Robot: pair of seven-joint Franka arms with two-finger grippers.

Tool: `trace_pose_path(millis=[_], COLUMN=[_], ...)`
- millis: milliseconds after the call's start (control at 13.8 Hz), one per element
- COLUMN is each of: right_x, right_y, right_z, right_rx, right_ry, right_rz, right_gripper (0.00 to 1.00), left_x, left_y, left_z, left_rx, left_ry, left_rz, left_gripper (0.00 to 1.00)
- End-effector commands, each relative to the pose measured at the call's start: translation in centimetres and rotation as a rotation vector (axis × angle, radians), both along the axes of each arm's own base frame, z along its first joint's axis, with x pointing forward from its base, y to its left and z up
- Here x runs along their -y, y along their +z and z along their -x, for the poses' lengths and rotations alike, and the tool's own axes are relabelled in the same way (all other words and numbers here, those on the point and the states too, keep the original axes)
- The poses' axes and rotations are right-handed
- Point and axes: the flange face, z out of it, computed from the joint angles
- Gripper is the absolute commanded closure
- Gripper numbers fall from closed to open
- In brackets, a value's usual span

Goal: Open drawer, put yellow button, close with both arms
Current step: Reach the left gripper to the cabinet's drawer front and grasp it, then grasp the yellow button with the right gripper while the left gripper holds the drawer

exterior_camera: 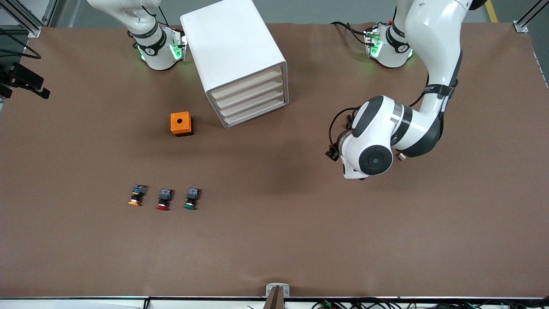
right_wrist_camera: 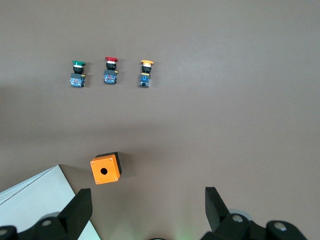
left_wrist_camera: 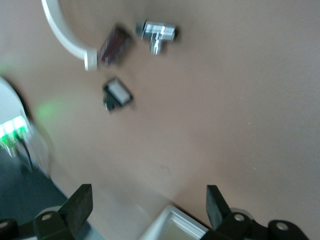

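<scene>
Nothing done yet: the drawer (exterior_camera: 248,84), top tray of the white cabinet (exterior_camera: 233,51), sits flush and closed, so opening it is the step in hand. In the front view the cabinet's tray fronts face about 5 o'clock, toward the left arm (exterior_camera: 433,64), whose hand hangs over bare table at the cabinet's 4 o'clock. Left gripper (left_wrist_camera: 149,207) is spread wide with nothing in it, fingertips (left_wrist_camera: 80,205) hovering over a white edge in its wrist view; that edge is the cabinet's front. To open well: hook only the top tray's lip, not the three identical trays below it, and pull straight along the tray's axis, which is skewed to the table edges; the box looks light, so I'd expect it to slide unless braced. Right gripper (right_wrist_camera: 148,207) is also wide open and empty, held high near its base, looking down over the orange box (exterior_camera: 182,123) with a hole in its top. The yellow button (exterior_camera: 136,195) lies on the table at the cabinet's 7 o'clock, well apart from it, at the right arm's end of a row with the red button (exterior_camera: 164,199) and green button (exterior_camera: 191,198) just beside it; pick carefully. The orange box lies roughly between the button row and the cabinet, near the carry path.
</scene>
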Motion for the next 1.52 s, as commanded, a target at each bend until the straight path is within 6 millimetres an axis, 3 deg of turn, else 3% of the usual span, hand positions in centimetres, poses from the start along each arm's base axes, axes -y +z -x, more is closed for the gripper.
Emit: trace_pose_path(millis=[0, 290, 435, 726, 1016, 1089, 1161, 1234, 1306, 1452], right_x=[0.1, 0.2, 0.6, 0.4, 1.1, 0.5, 0.0, -0.9, -1.6, -2.1], right_y=[0.2, 1.0, 0.1, -8.1, -13.0, -14.1, -15.5, -17.1, -19.8, -23.6], right_z=[0.3, -0.3, -0.6, -5.1, -7.9, -8.9, -9.4, -10.4, -11.4, -12.8], right_rx=[0.001, 0.016, -0.003, -0.163, -0.2, -0.163, -0.145, -0.121, -0.116, -0.099], right_ry=[-0.016, -0.013, -0.019, -0.008, -0.015, -0.02, -0.046, -0.085, -0.096, -0.12], right_rz=[0.0, 0.003, 0.002, 0.016, 0.039, 0.047, 0.05, 0.05, 0.054, 0.012], right_gripper=[0.0, 0.0, 0.0, 0.0, 0.0, 0.0, 0.0, 0.0, 0.0, 0.0], left_x=[1.0, 3.6, 5.3, 8.2, 11.9, 12.9, 13.6, 14.2, 14.7, 15.3], left_y=[-0.5, -1.1, -1.6, -3.2, -4.4, -4.3, -4.3, -4.3, -5.0, -5.6], left_z=[-0.2, 0.5, 1.5, 3.2, 5.5, 6.3, 6.9, 7.5, 8.1, 8.8], left_rx=[-0.102, -0.29, -0.416, -0.642, -0.775, -0.797, -0.811, -0.829, -0.847, -0.859], left_ry=[0.217, 0.453, 0.539, 0.698, 0.733, 0.731, 0.724, 0.709, 0.701, 0.689], left_rz=[-0.027, -0.041, -0.061, -0.17, -0.204, -0.209, -0.21, -0.211, -0.217, -0.226], left_gripper=[0.0, 0.0, 0.0, 0.0, 0.02, 0.1, 0.25, 0.32, 0.4, 0.44])
